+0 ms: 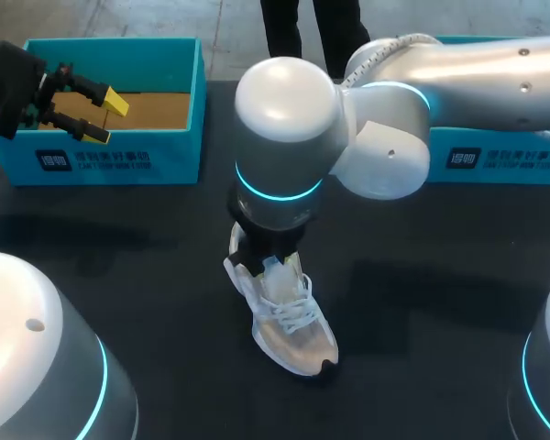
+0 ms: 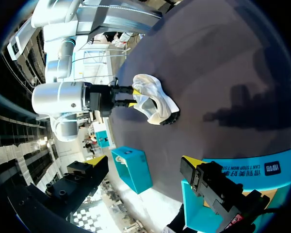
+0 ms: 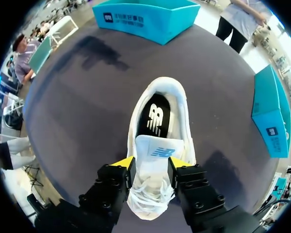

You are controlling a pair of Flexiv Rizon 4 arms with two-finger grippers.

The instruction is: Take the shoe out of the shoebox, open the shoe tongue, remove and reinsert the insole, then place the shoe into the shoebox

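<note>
A white mesh shoe (image 1: pixel 284 316) lies on the black table, toe toward the front edge. My right gripper (image 1: pixel 268 261) comes down on it from above. In the right wrist view the gripper (image 3: pixel 152 164) is part open around the white tongue (image 3: pixel 155 151), with a yellow tip on each side. Ahead of the tongue, the black insole (image 3: pixel 155 116) shows inside the shoe (image 3: pixel 157 97). My left gripper (image 1: pixel 98 117) hangs open over the teal shoebox (image 1: pixel 119 158) at the back left, holding nothing. The left wrist view shows the shoe (image 2: pixel 157 99) far off, with the right gripper (image 2: pixel 131 96) on it.
A second teal box (image 1: pixel 495 156) stands at the back right, partly behind my right arm. My right arm's bulky joints (image 1: pixel 284 137) hang over the table's middle. Bare black tabletop (image 1: pixel 147 275) surrounds the shoe.
</note>
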